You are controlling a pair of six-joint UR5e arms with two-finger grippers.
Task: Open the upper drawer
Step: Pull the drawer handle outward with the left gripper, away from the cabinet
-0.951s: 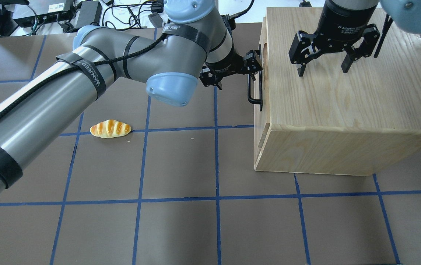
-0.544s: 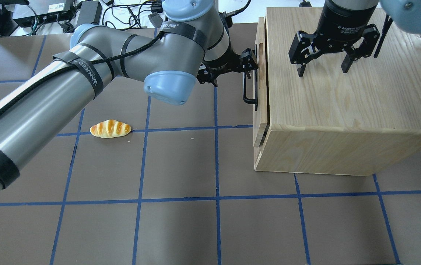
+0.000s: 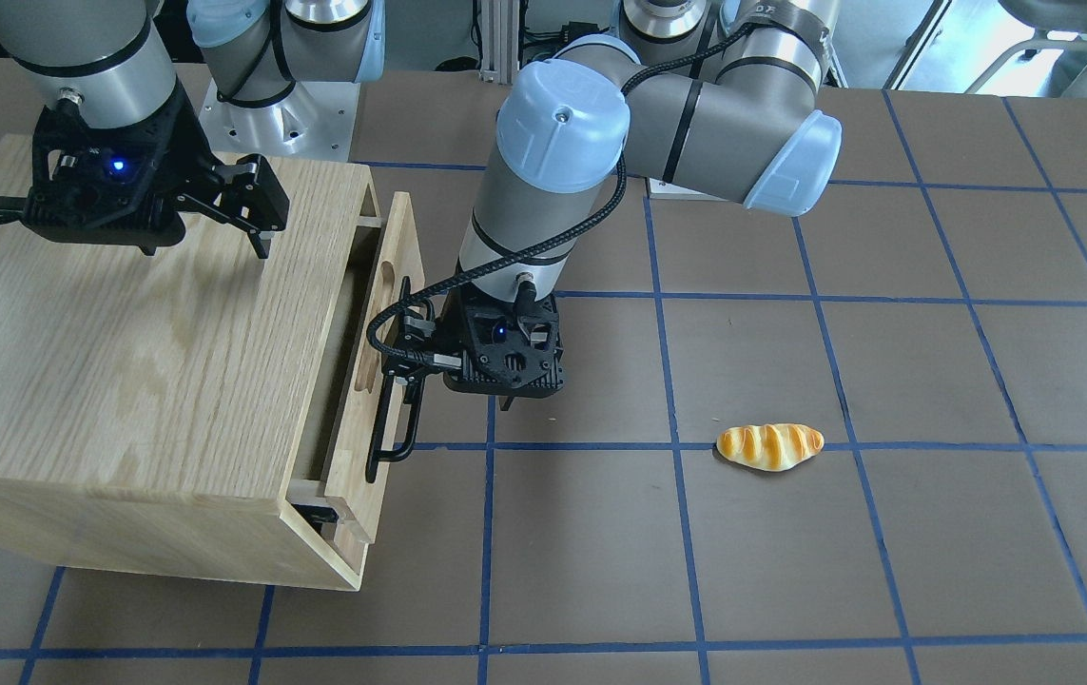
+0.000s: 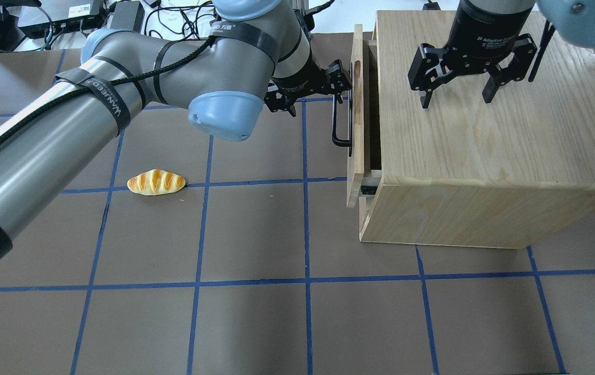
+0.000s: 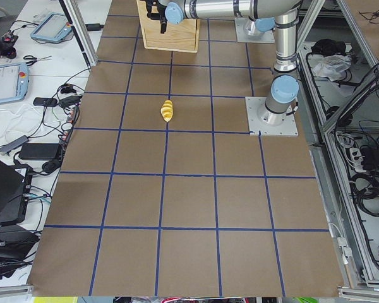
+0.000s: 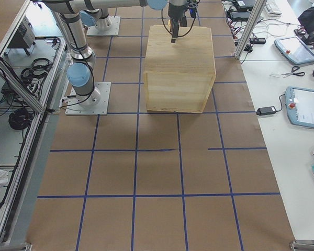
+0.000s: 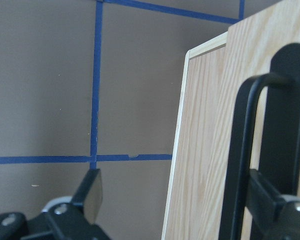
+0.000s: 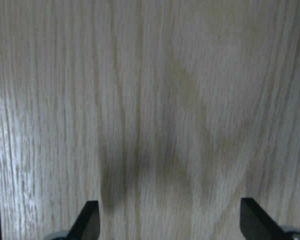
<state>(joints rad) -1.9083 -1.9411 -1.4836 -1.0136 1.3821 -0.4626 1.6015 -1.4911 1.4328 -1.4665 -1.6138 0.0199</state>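
The upper drawer (image 4: 355,120) of light oak stands partly out of the oak cabinet (image 4: 484,140), with a dark gap behind its front panel (image 3: 400,238). My left gripper (image 4: 343,86) is at the drawer's black bar handle (image 4: 336,122). In the left wrist view the handle (image 7: 240,150) lies between wide-spread fingers (image 7: 90,192), close to the right one, so the gripper is open and hooked around it. My right gripper (image 4: 457,98) is open and empty, and hovers over the cabinet top.
A toy bread roll (image 4: 155,182) lies on the brown mat to the left of the cabinet, apart from both arms. The cabinet's lower drawer front (image 4: 364,211) sits flush below. Cables and boxes lie beyond the far table edge (image 4: 68,21).
The left gripper has moved left with the handle, and the upper drawer has slid out of the cabinet from shut to partly open. The right gripper has not moved.
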